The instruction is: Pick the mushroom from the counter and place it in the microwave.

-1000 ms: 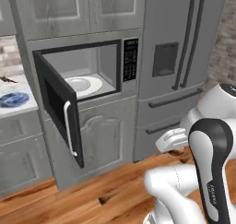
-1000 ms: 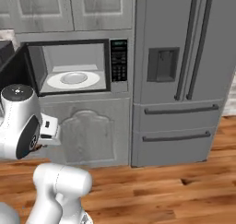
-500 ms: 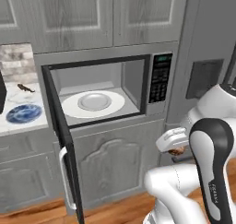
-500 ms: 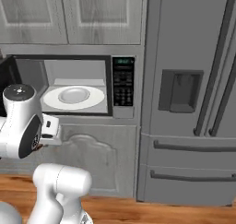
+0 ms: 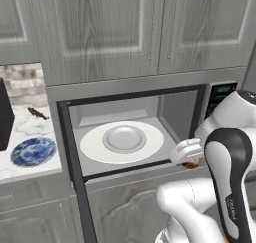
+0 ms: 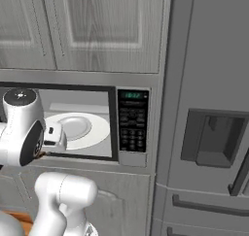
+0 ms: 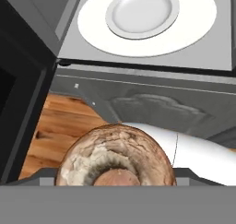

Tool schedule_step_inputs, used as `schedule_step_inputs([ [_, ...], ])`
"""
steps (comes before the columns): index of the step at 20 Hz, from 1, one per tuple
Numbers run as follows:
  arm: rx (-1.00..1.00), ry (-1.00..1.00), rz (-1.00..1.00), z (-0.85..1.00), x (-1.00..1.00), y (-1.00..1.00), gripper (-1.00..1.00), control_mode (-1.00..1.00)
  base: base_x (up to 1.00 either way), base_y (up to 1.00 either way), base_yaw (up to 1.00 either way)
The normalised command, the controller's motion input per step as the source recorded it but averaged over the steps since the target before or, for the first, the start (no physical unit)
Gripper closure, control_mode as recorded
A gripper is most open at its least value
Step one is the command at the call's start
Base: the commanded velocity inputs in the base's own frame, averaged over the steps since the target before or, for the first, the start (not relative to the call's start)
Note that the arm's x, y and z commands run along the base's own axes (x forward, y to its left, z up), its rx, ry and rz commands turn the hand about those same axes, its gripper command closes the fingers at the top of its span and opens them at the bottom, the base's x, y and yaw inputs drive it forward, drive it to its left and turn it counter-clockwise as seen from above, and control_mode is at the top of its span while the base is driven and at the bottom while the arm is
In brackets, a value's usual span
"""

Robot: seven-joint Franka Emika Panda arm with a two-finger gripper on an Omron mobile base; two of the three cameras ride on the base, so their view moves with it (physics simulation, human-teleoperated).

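**Mushroom carried to the open microwave, not yet placed**

The mushroom (image 7: 116, 156) is seen large at the bottom of the hand view, cap toward the camera, pinched in the claw (image 5: 190, 157), whose grey fingers show at the bottom edge. From the left base view a brown sliver of it can be made out under the white hand, just outside the front right corner of the microwave (image 5: 135, 132) opening. The door (image 5: 75, 182) is swung wide on the left. Inside, the round white turntable plate (image 5: 122, 141) holds a smaller grey plate at the middle of the cavity floor. On the table (image 5: 27, 159) at far left, a blue patterned dish (image 5: 33, 151) and a thin dark scrap (image 5: 38, 113) are left behind.

The carrying step is judged nearly done. Next, the claw would need to be moved forward past the lower lip and toward the middle of the plate, lowered, then spread.
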Motion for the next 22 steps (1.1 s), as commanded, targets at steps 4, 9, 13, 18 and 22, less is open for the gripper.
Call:
schedule_step_inputs([
  [4,0.00,0.00,0.00,0.00,0.00,0.00,1.00,1.00,0.00,0.18,0.12],
  [9,0.00,-0.12,0.04,-0.01,0.00,0.09,1.00,-1.00,0.00,0.10,0.07],
  [13,0.01,-0.45,0.03,-0.08,0.34,0.12,1.00,-1.00,0.00,0.00,0.00],
  [18,0.07,-0.45,0.00,-0.34,0.59,0.00,1.00,-1.00,0.00,0.00,0.00],
  [22,0.13,-0.18,0.00,-0.52,0.69,0.05,1.00,-1.00,0.00,0.00,0.00],
])
